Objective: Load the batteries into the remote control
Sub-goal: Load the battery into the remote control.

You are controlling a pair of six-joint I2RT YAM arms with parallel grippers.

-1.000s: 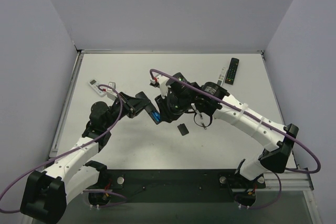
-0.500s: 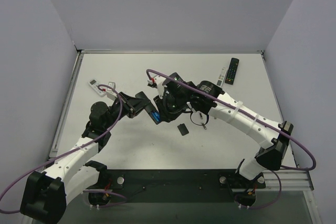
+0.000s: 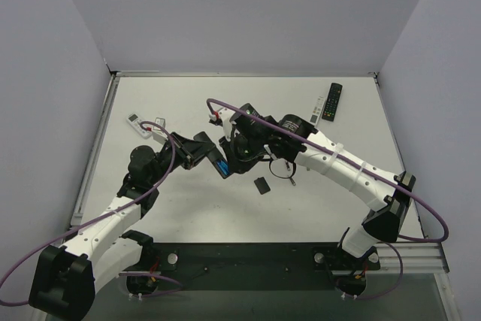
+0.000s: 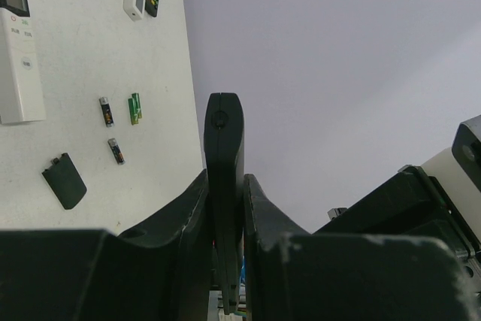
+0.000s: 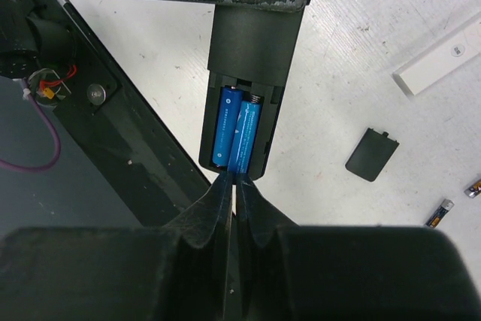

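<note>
My left gripper (image 3: 209, 154) is shut on a black remote (image 4: 224, 148), held edge-on above the table. In the right wrist view the remote's (image 5: 244, 73) back compartment is open, with two blue batteries (image 5: 236, 130) lying side by side in it. My right gripper (image 5: 234, 180) is shut with nothing between its fingers, and its tips touch the near end of the blue batteries. It sits against the remote in the top view (image 3: 230, 160). Loose batteries lie on the table: a dark one (image 4: 106, 110), a green pair (image 4: 135, 107) and another dark one (image 4: 116, 150).
The black battery cover (image 3: 261, 185) lies on the table below the grippers; it also shows in the right wrist view (image 5: 371, 154). A white remote (image 3: 139, 122) lies at the left. A black remote (image 3: 333, 101) and a white remote (image 3: 319, 108) lie at the back right.
My right arm has shifted a little to the left, bringing its shut gripper closer against the held remote. The left arm has not moved.
</note>
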